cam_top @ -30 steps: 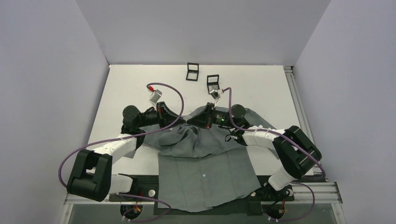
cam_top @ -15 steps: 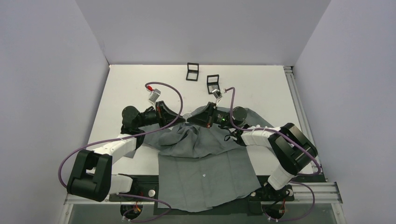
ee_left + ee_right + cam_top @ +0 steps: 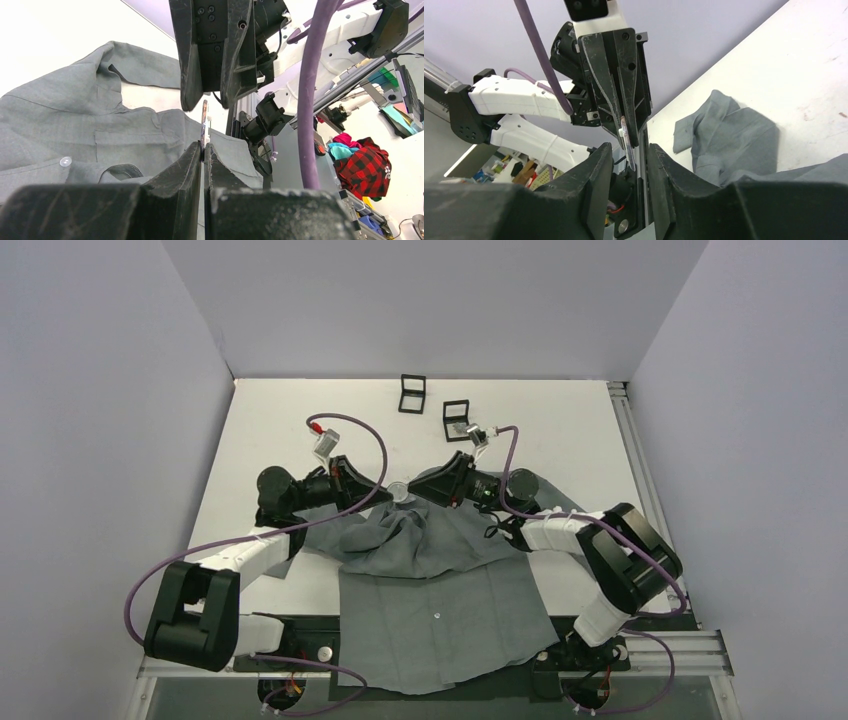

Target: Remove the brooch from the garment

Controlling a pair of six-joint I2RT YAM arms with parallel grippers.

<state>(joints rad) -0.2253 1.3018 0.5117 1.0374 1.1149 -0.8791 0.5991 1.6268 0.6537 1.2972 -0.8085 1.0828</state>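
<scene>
The shirt [image 3: 440, 600] lies spread across the lower middle of the top view. At its upper edge the left gripper [image 3: 390, 493] pinches the brooch [image 3: 401, 490], held clear of the cloth. The right gripper [image 3: 413, 490] has its jaws parted around it.

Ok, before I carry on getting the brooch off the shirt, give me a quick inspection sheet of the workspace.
Surface: white table, a few faint marks.
Job's things: grey shirt spread at the near edge, collar end bunched; brooch edge-on above the cloth.
Clutter: two small black boxes at the far side.
Claws: left claw shut on the brooch; right claw open, straddling the brooch without gripping.
Cables: purple cable loops over each arm, none touching the brooch.
Surroundings: plain walls on three sides; metal rail on the right; pile of coloured clothes off the table.
</scene>
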